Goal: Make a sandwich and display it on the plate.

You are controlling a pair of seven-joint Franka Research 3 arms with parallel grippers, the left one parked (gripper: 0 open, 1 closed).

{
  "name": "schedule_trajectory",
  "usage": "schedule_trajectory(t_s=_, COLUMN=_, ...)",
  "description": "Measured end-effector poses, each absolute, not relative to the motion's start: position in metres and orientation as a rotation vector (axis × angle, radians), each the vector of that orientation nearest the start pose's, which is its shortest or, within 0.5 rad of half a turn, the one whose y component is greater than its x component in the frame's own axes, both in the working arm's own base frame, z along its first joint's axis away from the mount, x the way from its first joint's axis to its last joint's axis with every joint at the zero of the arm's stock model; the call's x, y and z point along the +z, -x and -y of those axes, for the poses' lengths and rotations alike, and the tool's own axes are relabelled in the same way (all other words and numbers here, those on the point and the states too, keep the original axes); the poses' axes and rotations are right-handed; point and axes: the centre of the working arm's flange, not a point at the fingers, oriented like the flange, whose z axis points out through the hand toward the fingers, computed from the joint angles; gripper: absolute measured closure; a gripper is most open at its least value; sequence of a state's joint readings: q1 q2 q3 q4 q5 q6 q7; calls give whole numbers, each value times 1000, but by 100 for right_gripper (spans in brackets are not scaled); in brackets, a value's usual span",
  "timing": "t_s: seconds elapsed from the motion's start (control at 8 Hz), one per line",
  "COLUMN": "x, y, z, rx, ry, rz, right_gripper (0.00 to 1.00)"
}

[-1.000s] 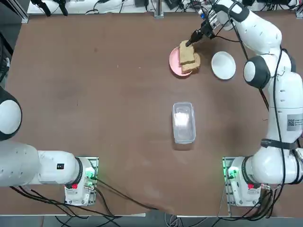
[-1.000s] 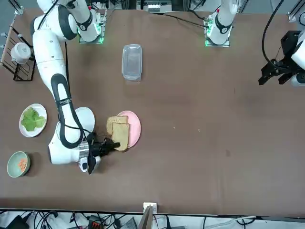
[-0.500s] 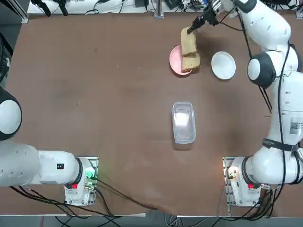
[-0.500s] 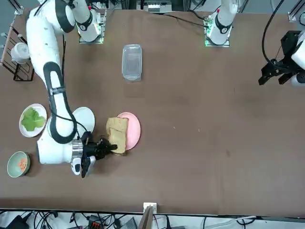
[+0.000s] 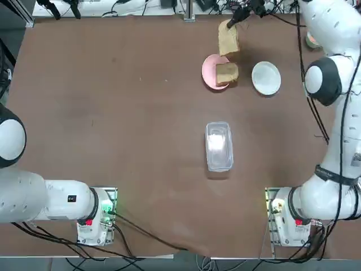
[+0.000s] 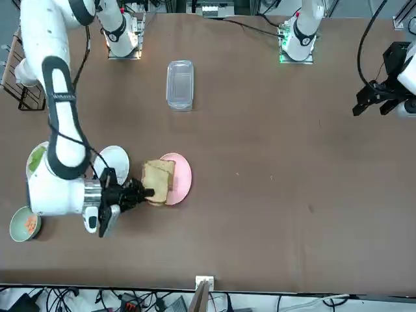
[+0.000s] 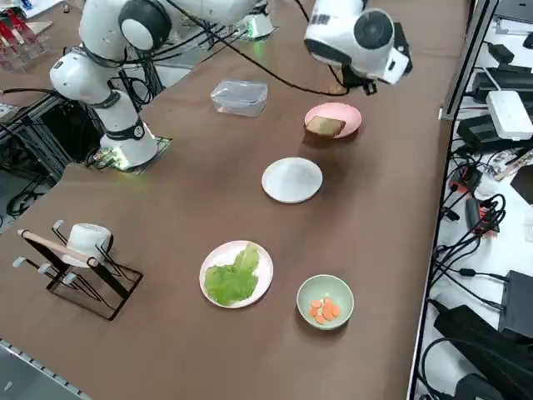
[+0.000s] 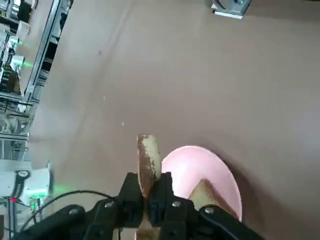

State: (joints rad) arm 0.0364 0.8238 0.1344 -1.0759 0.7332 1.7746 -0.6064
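Note:
My right gripper [image 5: 229,24] is shut on one edge of a tan-brown bread slice [image 5: 228,39], which hangs upright in the air above the far side of the pink plate [image 5: 209,72]. In the wrist view the slice [image 8: 148,159] stands edge-on between the fingers [image 8: 131,196]. A second bread slice [image 5: 227,73] lies on the pink plate, overhanging its rim. The white plate [image 5: 265,77] sits bare just right of the pink one. The lettuce [image 7: 232,279] on its own plate and the orange pieces [image 7: 323,309] in a pale-green bowl lie further right.
A clear lidded container [image 5: 219,145] lies mid-table. A wire rack holding a white cup [image 7: 79,254] stands at the table's right end. My right arm [image 6: 62,123] reaches over the lettuce plate and the white plate [image 6: 117,160] in the front view.
The right gripper has lifted the bread slice off the stack on the pink plate and carried it straight up. One slice stayed on the plate.

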Motion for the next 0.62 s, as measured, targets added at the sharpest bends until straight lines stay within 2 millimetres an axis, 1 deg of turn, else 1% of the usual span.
schedule_trajectory(t_s=0.12, x=366, y=-745, z=-132, rx=-60, ry=2270, rz=560, right_gripper=92)
schedule_trajectory(t_s=0.38, x=387, y=-742, z=-84, rx=2, ry=2355, rz=452, right_gripper=92)
schedule_trajectory(t_s=0.62, x=410, y=-734, z=-40, rx=43, ry=2454, rz=410, right_gripper=92)
